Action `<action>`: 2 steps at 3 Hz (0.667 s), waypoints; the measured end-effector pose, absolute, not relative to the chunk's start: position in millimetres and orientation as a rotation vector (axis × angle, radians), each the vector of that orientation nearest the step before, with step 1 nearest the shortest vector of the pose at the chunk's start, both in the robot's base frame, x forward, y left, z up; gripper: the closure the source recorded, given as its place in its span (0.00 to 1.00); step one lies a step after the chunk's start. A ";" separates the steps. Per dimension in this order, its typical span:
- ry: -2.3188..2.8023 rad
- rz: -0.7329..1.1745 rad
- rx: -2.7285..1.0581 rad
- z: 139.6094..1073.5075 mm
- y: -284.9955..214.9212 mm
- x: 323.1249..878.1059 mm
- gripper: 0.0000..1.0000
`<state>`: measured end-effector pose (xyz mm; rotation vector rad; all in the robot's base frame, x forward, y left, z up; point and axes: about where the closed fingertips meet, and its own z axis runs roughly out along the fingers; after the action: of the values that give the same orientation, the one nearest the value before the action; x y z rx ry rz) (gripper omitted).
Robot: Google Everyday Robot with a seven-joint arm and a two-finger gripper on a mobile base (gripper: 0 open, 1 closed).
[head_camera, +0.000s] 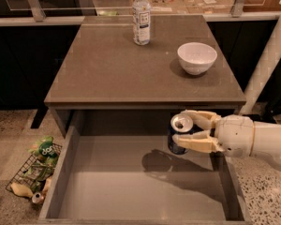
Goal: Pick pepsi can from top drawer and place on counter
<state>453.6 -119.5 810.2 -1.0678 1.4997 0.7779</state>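
The pepsi can (179,134), dark blue with a silver top, is held upright in my gripper (181,128), which comes in from the right on a white arm. The fingers (193,142) are closed on the can's sides. The can hangs above the open top drawer (131,182), near its back right part, just below the front edge of the counter (107,64). Its shadow falls on the drawer's grey bottom.
A clear water bottle (141,17) stands at the counter's back middle. A white bowl (197,57) sits at its right. A wire basket with green snack bags (35,170) lies on the floor at the left. A white post (271,55) stands at the right.
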 end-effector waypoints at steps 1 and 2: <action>1.495 0.840 -1.109 850.7 -106.8 438.1 1.00; 1.486 0.868 -1.172 884.5 -82.0 424.8 1.00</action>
<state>424.8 -82.0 884.5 -1.1724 1.4859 0.8678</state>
